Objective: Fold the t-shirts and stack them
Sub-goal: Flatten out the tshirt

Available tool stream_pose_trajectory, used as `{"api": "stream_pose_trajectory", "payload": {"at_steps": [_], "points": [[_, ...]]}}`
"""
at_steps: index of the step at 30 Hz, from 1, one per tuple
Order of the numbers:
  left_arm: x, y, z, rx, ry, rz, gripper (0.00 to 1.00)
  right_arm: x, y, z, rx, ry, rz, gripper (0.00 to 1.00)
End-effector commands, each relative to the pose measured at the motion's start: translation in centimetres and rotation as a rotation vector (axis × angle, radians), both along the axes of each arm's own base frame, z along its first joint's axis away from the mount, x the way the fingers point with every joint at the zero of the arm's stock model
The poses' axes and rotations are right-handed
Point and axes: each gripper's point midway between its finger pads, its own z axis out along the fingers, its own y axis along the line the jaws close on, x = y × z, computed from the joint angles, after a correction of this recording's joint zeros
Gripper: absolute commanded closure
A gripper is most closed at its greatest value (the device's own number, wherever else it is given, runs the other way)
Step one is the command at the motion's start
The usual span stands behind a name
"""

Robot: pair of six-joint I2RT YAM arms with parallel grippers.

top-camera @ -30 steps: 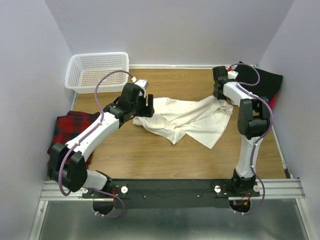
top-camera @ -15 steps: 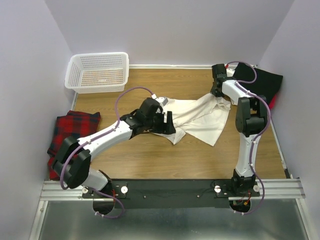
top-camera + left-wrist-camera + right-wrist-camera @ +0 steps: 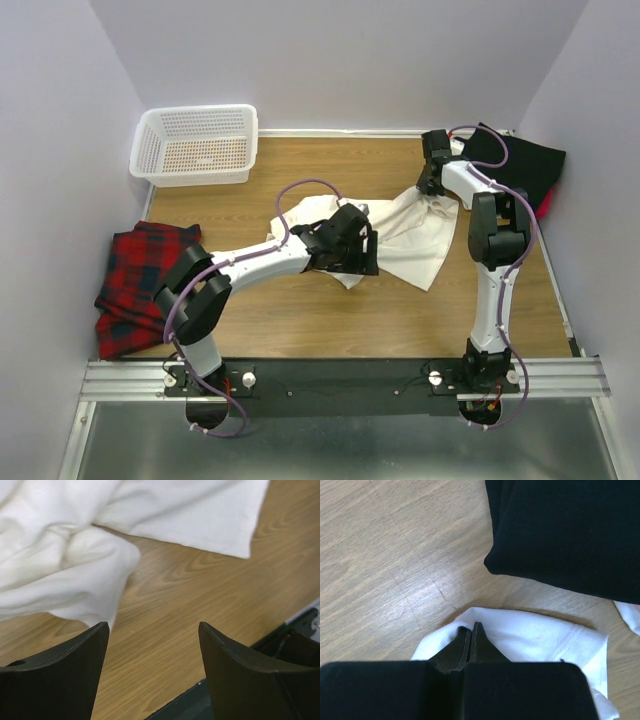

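Observation:
The cream-white t-shirt (image 3: 400,235) lies crumpled in the middle of the wooden table. My left gripper (image 3: 366,260) hovers open over its near edge. In the left wrist view the white t-shirt (image 3: 75,555) fills the upper left, and only bare wood shows between the open left gripper (image 3: 152,630). My right gripper (image 3: 426,186) is shut on the shirt's far right corner, and white cloth (image 3: 535,635) bunches around the closed right gripper (image 3: 471,627). The folded black t-shirt (image 3: 520,162) lies at the back right, also the black t-shirt (image 3: 565,530). A red sliver (image 3: 545,207) shows beneath it.
A white mesh basket (image 3: 195,145) stands at the back left. A red and black plaid cloth (image 3: 140,275) lies at the table's left edge. The black rail (image 3: 340,380) with the arm bases runs along the near edge. Walls close in left, back and right.
My left arm has swung from the white shirt's left edge across to the middle of its near edge, jaws staying open. The right gripper has drawn its shirt corner slightly to the left.

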Motion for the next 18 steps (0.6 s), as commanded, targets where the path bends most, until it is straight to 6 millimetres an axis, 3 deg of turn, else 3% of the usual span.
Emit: {"api": "stream_pose_trajectory", "payload": {"at_steps": [1, 8, 12, 15, 16, 18], "points": [[1.0, 2.9, -2.8, 0.160, 0.018, 0.141, 0.19, 0.4, 1.0, -0.6, 0.043, 0.006, 0.019, 0.99], [1.0, 3.0, -5.4, 0.230, 0.045, 0.107, 0.20, 0.1, 0.8, -0.7, 0.033, 0.011, 0.015, 0.99], [1.0, 3.3, -6.6, 0.262, 0.053, 0.100, 0.26, -0.3, 0.7, -0.8, 0.028, 0.016, 0.010, 0.99], [1.2, 3.7, -7.1, 0.277, 0.056, 0.111, 0.47, -0.4, 0.6, -0.6, 0.024, 0.012, 0.005, 0.99], [1.4, 3.9, -7.2, 0.281, 0.055, 0.119, 0.64, -0.4, 0.5, -0.5, 0.023, 0.011, 0.008, 0.99], [1.7, 4.5, -7.2, 0.292, 0.052, 0.133, 0.83, -0.4, 0.4, 0.0, 0.021, 0.002, 0.003, 0.99]]}}
